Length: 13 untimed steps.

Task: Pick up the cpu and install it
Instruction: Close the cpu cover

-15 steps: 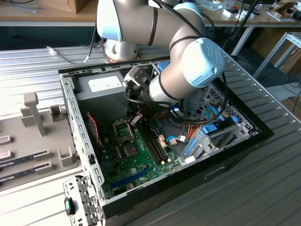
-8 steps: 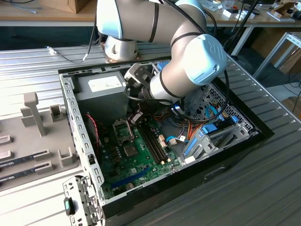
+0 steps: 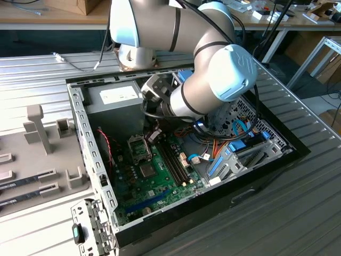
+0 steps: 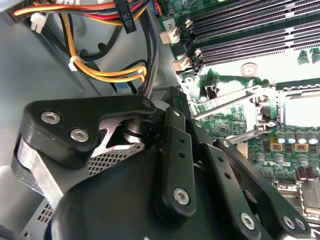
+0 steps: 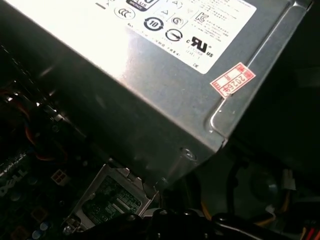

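- Hovering inside the open computer case, the end effector hangs just above the motherboard socket; it is clenched, though whether on anything, I cannot tell.
- Where the cpu lies cannot be told.

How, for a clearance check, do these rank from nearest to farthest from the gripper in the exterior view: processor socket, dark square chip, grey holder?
From the gripper:
1. processor socket, right beside it on the board.
2. dark square chip, farther along the board.
3. grey holder, outside the case, exterior view's left.
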Each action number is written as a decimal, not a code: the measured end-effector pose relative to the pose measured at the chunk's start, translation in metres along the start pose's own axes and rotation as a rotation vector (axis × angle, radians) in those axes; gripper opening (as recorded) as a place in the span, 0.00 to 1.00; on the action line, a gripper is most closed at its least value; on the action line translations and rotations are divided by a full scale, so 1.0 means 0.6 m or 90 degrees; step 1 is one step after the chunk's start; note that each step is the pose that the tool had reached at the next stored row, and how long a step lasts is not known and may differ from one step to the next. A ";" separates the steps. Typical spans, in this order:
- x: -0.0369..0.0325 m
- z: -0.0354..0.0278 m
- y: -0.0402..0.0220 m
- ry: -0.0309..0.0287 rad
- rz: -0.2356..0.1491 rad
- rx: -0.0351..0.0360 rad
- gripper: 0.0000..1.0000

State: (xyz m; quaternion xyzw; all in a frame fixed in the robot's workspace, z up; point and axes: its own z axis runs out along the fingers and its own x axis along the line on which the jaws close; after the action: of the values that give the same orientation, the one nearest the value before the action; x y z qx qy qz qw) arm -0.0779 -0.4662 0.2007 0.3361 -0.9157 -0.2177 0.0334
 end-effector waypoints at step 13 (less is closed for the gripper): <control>0.012 -0.007 -0.009 -0.0006 -0.001 0.0011 0.11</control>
State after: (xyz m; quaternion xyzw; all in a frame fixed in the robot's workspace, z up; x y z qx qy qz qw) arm -0.0793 -0.4760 0.2014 0.3364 -0.9158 -0.2171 0.0326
